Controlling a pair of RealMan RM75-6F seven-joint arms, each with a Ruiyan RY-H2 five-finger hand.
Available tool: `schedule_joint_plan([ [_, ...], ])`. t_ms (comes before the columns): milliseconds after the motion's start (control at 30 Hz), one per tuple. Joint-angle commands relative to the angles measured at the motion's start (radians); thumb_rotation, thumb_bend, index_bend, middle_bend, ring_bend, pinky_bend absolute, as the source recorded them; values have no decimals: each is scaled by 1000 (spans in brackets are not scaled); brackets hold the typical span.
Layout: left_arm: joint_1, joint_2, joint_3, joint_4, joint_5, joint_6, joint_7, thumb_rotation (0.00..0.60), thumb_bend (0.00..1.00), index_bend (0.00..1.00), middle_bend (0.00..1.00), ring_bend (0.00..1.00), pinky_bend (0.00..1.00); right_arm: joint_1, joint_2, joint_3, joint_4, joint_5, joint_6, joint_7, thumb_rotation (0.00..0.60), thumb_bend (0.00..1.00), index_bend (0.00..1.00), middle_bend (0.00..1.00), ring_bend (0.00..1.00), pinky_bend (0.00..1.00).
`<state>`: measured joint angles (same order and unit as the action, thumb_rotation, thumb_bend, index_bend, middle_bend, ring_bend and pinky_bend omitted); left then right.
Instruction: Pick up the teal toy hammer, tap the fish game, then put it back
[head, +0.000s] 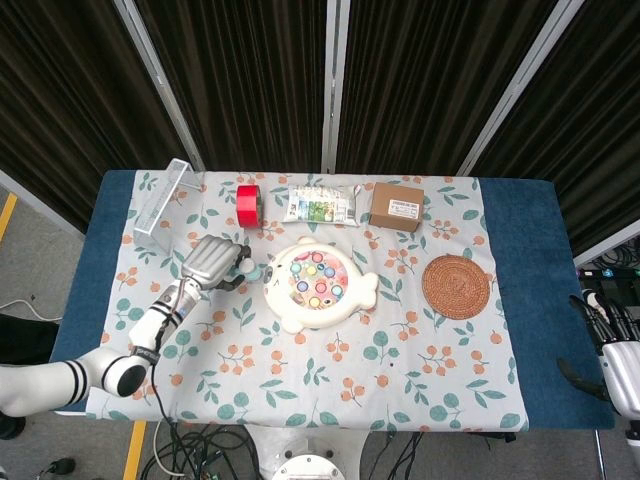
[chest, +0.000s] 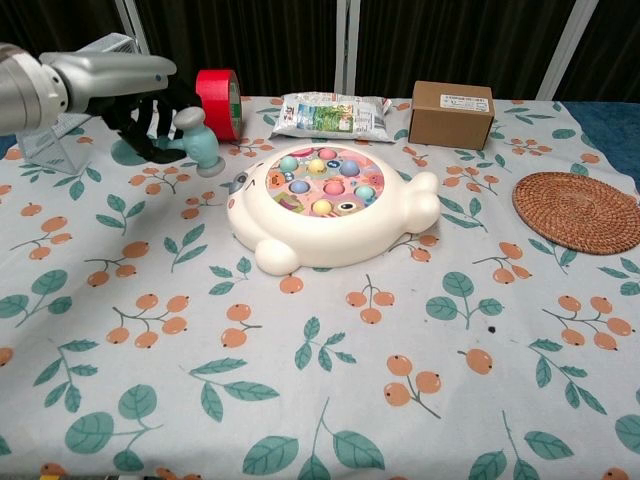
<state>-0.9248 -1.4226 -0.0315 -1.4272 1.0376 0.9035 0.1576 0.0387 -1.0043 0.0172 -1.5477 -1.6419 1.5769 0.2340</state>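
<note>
Chest view shows the left hand (chest: 140, 115) wrapped around the handle of the teal toy hammer (chest: 196, 143), whose grey-capped head hangs just to the left of the fish game (chest: 330, 210), clear of its coloured pegs and close to the tablecloth (chest: 330, 380). Judging by that position, the picking up is done and the hammer is off to the side of the toy, so this looks like the putting-back step; whether a tap has landed cannot be read from these pictures alone. What is left, at the least, is to set the hammer on the cloth and let go.

From the head view, the hammer's teal head (head: 249, 271) peeks out between the hand (head: 212, 263) and the game's rim (head: 283, 318). The right hand (head: 618, 352) sits at the far right edge, off the table, holding nothing so far as I can tell (its fingers are too cropped to say how they lie).

Near the hammer stand a red tape roll (chest: 217, 99) and a wire rack (chest: 70, 150) behind the arm; both could be brushed. A snack bag (chest: 328, 114), cardboard box (chest: 452, 114) and woven coaster (chest: 578, 211) lie well apart, out of the way.
</note>
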Motion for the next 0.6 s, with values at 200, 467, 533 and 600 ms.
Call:
schedule_joint_plan([
  [200,56,-80,15,123,53,-4,-33,600,513,521,565,436,481,-1,6,0,-13,1,3,-13,600,179,71,179,0,0],
  [467,79,-87,6,139,65,-27,-5,600,387,481,524,400,454,-4,4,-2,-16,5,4,-14,600,179,71,179,0,0],
  [533,82,-86,4,137,63,-34,5,600,349,462,501,384,441,-5,4,-2,-15,5,5,-14,600,180,71,179,0,0],
  [600,86,-83,3,132,55,-44,21,600,318,435,479,368,428,-6,4,-2,-15,5,7,-13,600,180,71,179,0,0],
])
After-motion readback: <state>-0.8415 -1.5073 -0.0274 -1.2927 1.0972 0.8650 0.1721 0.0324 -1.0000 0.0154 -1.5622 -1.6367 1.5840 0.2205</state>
